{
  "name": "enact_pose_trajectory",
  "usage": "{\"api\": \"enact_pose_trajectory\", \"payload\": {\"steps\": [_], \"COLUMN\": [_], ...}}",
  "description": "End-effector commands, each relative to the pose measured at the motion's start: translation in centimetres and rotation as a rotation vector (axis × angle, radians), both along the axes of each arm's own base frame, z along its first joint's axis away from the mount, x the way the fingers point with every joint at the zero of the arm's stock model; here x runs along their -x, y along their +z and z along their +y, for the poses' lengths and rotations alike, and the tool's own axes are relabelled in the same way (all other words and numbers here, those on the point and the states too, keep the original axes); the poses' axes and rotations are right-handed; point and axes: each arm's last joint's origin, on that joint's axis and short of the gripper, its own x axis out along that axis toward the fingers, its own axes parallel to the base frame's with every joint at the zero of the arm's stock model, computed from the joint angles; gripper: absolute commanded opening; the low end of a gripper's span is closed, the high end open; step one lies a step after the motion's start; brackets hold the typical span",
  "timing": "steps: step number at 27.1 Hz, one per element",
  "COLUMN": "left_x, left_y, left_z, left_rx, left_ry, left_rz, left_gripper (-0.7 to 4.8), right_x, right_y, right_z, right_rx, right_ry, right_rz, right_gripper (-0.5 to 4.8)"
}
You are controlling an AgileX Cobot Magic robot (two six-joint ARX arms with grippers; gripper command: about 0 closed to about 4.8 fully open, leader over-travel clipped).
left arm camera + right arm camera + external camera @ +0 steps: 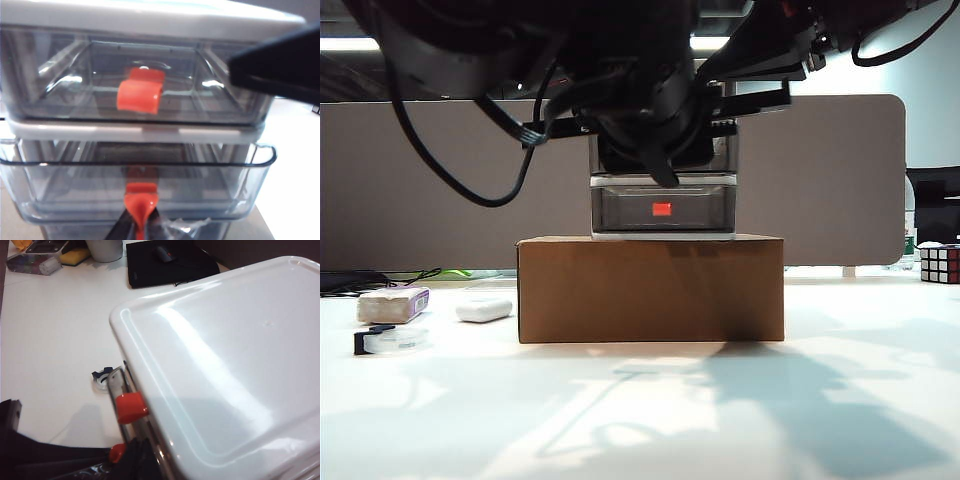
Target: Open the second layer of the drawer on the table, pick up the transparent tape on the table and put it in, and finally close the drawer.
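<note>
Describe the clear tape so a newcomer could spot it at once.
Start at the brown cardboard box mid-table and look to the far left. Three small things lie there; the tape is nearest the camera. Unlike the beige block and white case, it is see-through with a black end.

A brown cardboard box (650, 288), a white oblong case (484, 309), a beige block (392, 304), a puzzle cube (940, 263).

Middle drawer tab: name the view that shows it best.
Left wrist view. The middle drawer tab is close and sharp there, pinched in the shut left gripper, with the drawer slid out a little. The right wrist view catches only a sliver below the white lid. In the exterior view the arms hide it.
</note>
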Motion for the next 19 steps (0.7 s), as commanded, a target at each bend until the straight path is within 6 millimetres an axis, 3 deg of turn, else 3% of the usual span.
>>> {"api": "enact_pose_trajectory", "payload": {"steps": [1,19], "left_x": [0.8,6.5], "left_y": [0.1,-0.3], "left_z": [-0.4,-1.3], "left_rx": [-0.008,-0.044], "left_ry": [0.002,-0.007], "left_rz": [0.003,0.005], "left_gripper": [-0.06,-0.06], "right_x": [0.0,0.0], "right_y": [0.4,0.4], "right_z": [0.1,0.0], "right_rx": [-0.009,-0.008], "right_ry": [-0.002,-0.002], "right_rz": [-0.023,-0.019], "right_gripper": [-0.05,-0.05]}}
